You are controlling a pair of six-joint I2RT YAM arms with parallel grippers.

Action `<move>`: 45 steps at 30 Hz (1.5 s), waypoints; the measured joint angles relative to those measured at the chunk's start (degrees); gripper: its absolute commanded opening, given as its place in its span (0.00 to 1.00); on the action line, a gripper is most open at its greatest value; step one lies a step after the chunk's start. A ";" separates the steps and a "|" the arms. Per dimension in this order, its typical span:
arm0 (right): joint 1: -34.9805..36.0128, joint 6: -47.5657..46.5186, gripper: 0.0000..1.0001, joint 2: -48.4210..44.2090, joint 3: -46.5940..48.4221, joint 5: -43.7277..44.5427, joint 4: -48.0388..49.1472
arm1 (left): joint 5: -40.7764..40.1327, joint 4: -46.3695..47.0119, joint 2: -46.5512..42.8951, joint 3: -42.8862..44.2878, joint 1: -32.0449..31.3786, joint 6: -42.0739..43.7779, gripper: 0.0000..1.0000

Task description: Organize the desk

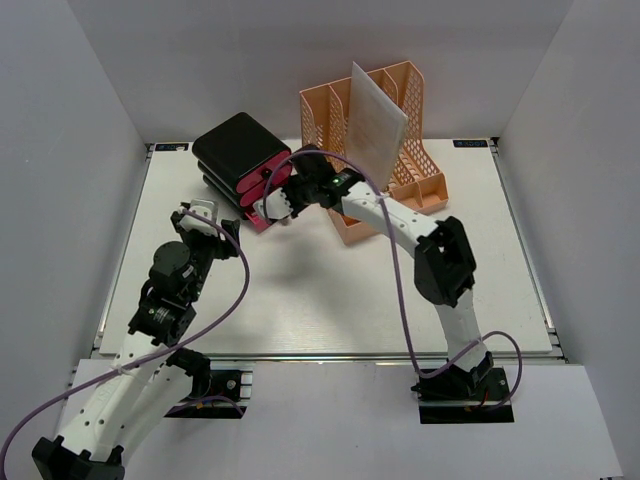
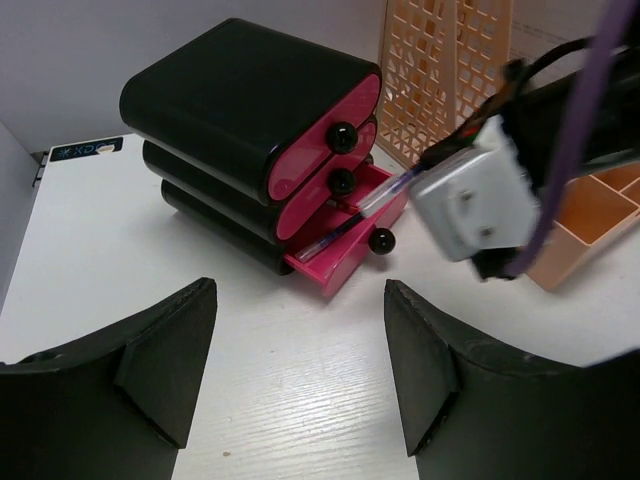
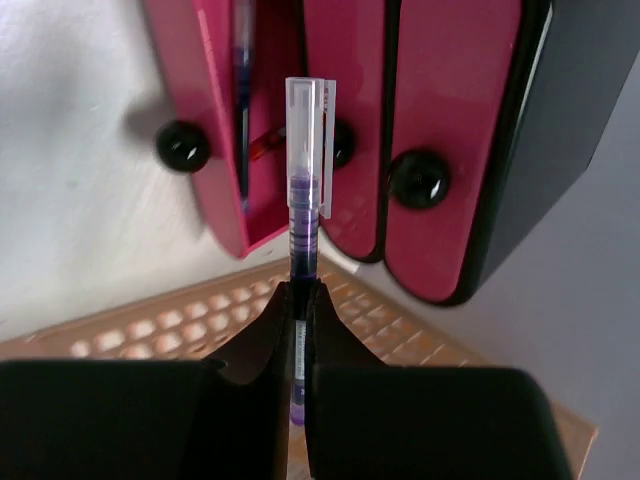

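The left arm (image 1: pixel 160 290) and right arm (image 1: pixel 440 260) have white shells and black joint housings, each trailed by a purple cable (image 1: pixel 246 275). The left end effector (image 2: pixel 300 290) and right end effector (image 3: pixel 300 290) have black fingers (image 2: pixel 150 380). Black base plates (image 1: pixel 465 405) sit at the counter's (image 1: pixel 300 300) near edge.

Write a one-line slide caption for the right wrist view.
Right gripper holds a capped purple pen at the open pink drawer of a black drawer unit.

Layout around the right claw (image 3: pixel 297 300).
A pen (image 3: pixel 303 180) projected ahead of the claw to the pulled-out lowest drawer (image 3: pixel 225 150) of the drawer unit (image 1: pixel 238 155), where a second pen (image 3: pixel 243 100) lay; the file rack (image 1: pixel 400 130) stood close behind the claw, on the desk (image 1: pixel 300 310).
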 measured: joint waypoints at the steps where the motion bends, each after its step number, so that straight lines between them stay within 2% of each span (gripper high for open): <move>1: 0.22 -0.85 0.00 1.90 1.60 0.15 1.03 | 0.00 0.00 -0.22 -0.02 0.00 0.02 0.77; 10: 1.53 -7.30 0.00 9.86 3.41 0.42 5.49 | 0.07 0.35 -1.57 -0.02 0.00 0.22 0.77; 20: 1.84 -7.39 0.00 12.68 4.13 0.68 11.63 | 0.28 0.37 -1.68 -0.13 0.00 0.22 0.77; 26: 2.19 -6.45 0.15 14.36 4.13 1.25 13.16 | 0.28 0.37 -1.70 -0.15 0.00 0.24 0.77; 31: 2.58 -5.53 0.33 14.64 4.13 1.66 14.67 | 0.26 0.39 -1.68 -0.22 0.00 0.24 0.77; 37: 2.58 -3.89 0.36 14.45 3.02 1.60 15.98 | 0.26 0.39 -1.68 -0.22 0.00 0.24 0.77; 39: 2.58 -2.93 0.31 14.05 1.62 1.42 15.98 | 0.26 0.39 -1.68 -0.22 0.00 0.26 0.77; 40: 2.58 -2.43 0.24 13.79 0.87 1.31 15.89 | 0.28 0.39 -1.68 -0.22 0.00 0.26 0.77; 41: 2.58 -1.84 0.05 13.53 0.39 1.11 15.69 | 0.26 0.39 -1.68 -0.22 0.00 0.26 0.77; 42: 2.56 -0.87 0.00 13.20 0.07 0.72 15.45 | 0.26 0.39 -1.68 -0.22 0.00 0.26 0.76; 43: 2.51 0.52 0.00 12.79 -0.02 0.20 14.69 | 0.28 0.39 -1.68 -0.22 0.00 0.26 0.74; 45: 2.05 3.41 0.00 11.47 0.02 -1.77 12.57 | 0.63 0.39 -1.64 -0.22 0.00 0.11 0.59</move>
